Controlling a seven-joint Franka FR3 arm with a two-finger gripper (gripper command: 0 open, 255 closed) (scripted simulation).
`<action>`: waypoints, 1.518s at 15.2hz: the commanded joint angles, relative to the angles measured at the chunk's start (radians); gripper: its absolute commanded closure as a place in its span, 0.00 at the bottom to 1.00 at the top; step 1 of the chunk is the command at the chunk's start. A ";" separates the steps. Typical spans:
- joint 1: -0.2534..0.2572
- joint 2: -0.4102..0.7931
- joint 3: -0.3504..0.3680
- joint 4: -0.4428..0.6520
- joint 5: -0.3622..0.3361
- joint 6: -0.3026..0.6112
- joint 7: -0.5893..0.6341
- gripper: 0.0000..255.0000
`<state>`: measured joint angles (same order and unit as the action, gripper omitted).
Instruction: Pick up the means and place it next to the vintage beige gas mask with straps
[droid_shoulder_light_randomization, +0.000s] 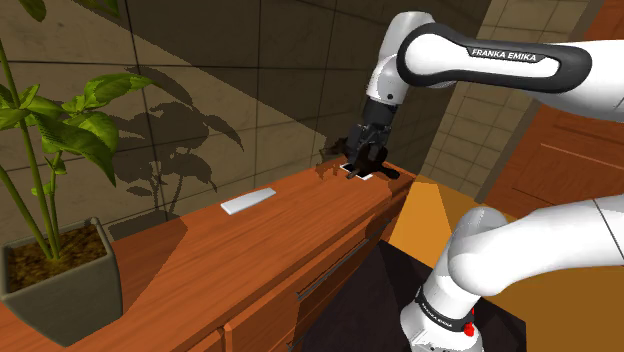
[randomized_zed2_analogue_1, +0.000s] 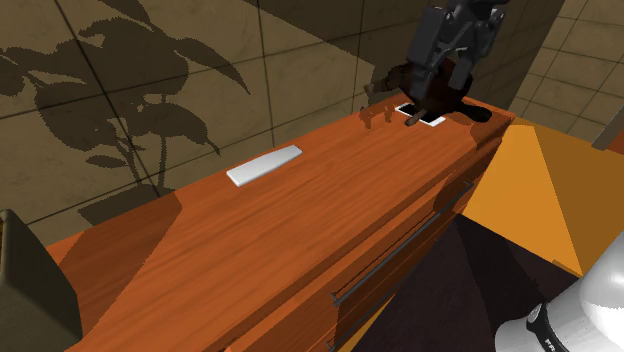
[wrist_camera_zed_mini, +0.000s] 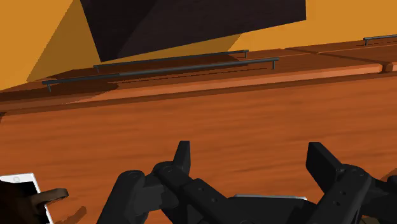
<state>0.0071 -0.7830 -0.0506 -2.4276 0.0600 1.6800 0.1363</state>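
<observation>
My black gripper (droid_shoulder_light_randomization: 362, 166) (randomized_zed2_analogue_1: 436, 100) (wrist_camera_zed_mini: 251, 156) hangs open well above a wooden sideboard (randomized_zed2_analogue_1: 300, 230), with nothing between its fingers. A small flat dark item with a white rim (randomized_zed2_analogue_1: 422, 118) (droid_shoulder_light_randomization: 358, 175) (wrist_camera_zed_mini: 14, 189) lies on the top, untouched. A dark brown mask with straps (randomized_zed2_analogue_1: 388, 92) (droid_shoulder_light_randomization: 335, 150) sits right next to it, against the wall; one strap end (wrist_camera_zed_mini: 52, 196) reaches the flat item. Farther along the top lies a flat pale slab (randomized_zed2_analogue_1: 263, 165) (droid_shoulder_light_randomization: 248, 201).
A potted plant (droid_shoulder_light_randomization: 60, 270) (randomized_zed2_analogue_1: 30, 285) stands at the sideboard's near end. Long drawer handles (randomized_zed2_analogue_1: 400, 250) (wrist_camera_zed_mini: 184, 69) run along its front. Below are an orange floor (randomized_zed2_analogue_1: 540, 180) and a dark rug (droid_shoulder_light_randomization: 350, 300). A tiled wall (droid_shoulder_light_randomization: 200, 90) backs the sideboard.
</observation>
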 joint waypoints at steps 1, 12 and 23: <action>0.000 0.000 0.000 0.000 0.000 0.000 0.000 0.00; -0.069 0.324 0.250 0.051 0.097 0.287 0.558 0.00; -0.142 0.778 0.379 0.307 -0.026 0.466 1.132 0.00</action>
<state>-0.1325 -0.0514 0.3229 -2.1485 0.0530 2.1321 1.2072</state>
